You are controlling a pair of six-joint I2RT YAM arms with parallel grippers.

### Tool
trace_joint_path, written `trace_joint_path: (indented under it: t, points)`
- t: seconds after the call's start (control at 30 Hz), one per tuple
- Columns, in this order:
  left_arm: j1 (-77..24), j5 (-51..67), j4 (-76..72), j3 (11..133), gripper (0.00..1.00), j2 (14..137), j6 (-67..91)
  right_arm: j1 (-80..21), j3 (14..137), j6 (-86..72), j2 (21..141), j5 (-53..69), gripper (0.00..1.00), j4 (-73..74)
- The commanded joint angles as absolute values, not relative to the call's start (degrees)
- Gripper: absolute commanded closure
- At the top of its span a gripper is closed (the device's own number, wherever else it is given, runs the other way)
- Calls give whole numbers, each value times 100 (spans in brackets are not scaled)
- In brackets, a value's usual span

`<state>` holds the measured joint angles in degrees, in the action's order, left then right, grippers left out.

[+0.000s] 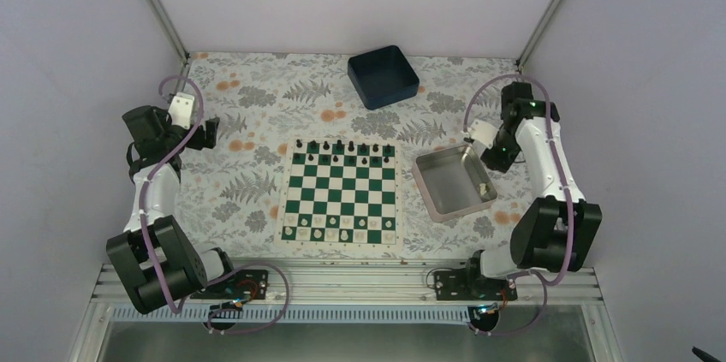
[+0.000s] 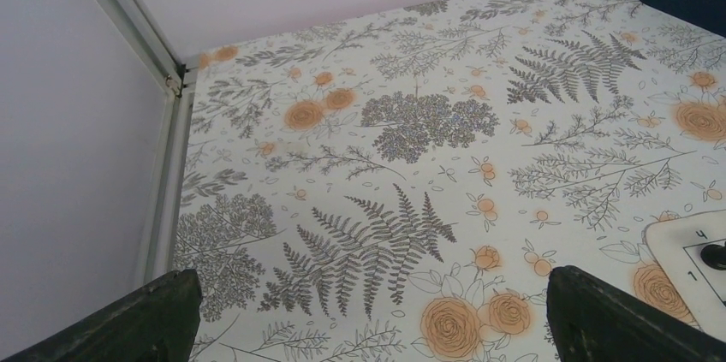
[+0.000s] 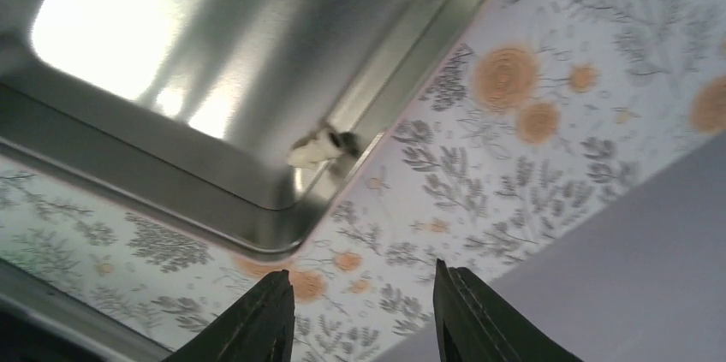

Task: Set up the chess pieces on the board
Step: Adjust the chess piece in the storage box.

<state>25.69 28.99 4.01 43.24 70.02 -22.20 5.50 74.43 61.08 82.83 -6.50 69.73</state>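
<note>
Floral tablecloth (image 2: 411, 122) beneath; right arm (image 1: 548, 165) bent, right pincer (image 3: 361, 276) open by tray (image 3: 257, 122); left pincer (image 2: 370, 275) open, empty

The top view is bright and even. Soft light comes from above, and only faint shadows lie on the tablecloth (image 1: 248, 114). The board (image 1: 342, 191) is sharp, but the pieces (image 1: 344, 223) on it are too small for detail.

In the left wrist view the tablecloth print is clear and evenly lit. The fingers (image 2: 154, 319) of the left gripper (image 2: 372, 272) are dark and a little soft at the lower corners.

In the right wrist view the metal tray (image 3: 257, 208) gives strong glare at the upper left, almost white. The white piece (image 3: 312, 150) in it is slightly blurred. The fingers (image 3: 257, 328) of the right gripper (image 3: 361, 272) are dark, without detail.
</note>
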Motion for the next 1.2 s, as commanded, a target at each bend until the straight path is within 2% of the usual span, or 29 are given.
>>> trace_joint_path:
  t: [0.0,0.1,0.2,0.53,0.97,1.17]
  points:
    - [2610,3066,429,4482,0,6948,-2171,856,7238,6141,8167,108,56,7029]
    - [2606,3098,438,4488,0,6955,-2164,867,7072,6077,8092,363,55,7244]
    - [2618,3146,424,4484,0,7010,-2162,793,6669,5727,8249,97,55,7271]
    - [2617,3199,438,4502,0,7061,-2146,555,5711,4972,8397,-288,53,6175]
    - [2619,3184,452,4508,0,7072,-2144,538,5754,4168,9080,-454,53,5878]
    - [2619,3199,418,4500,0,7161,-2144,415,5724,3716,9177,-1064,54,5551]
